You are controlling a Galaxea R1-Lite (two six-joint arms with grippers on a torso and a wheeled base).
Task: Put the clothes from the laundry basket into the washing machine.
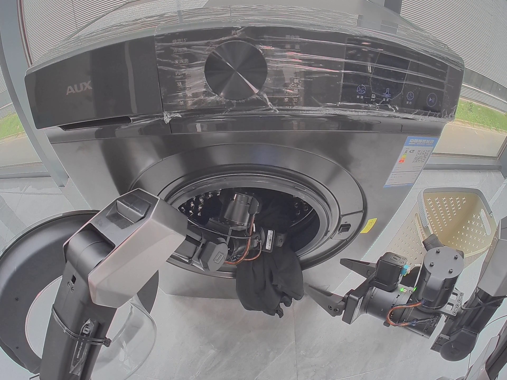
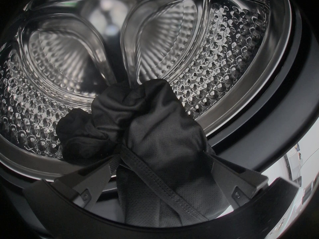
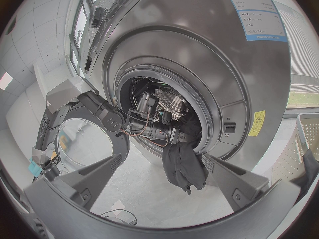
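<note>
Left gripper [image 2: 161, 157], wide open, straddles black garment [image 2: 156, 123].

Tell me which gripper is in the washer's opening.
The left gripper: it is at the drum with the black garment, while the right gripper hangs outside near the laundry basket.

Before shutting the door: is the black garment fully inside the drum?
Partly in. The black garment hangs out over the opening's rim; the rest lies in the drum.

The washing machine [image 1: 296, 149] bears a brand logo [image 1: 78, 87] on its drawer front [image 1: 105, 98], a colour-banded energy label [image 1: 417, 160] with QR code, and a yellow sticker [image 1: 369, 225], small print illegible.
</note>
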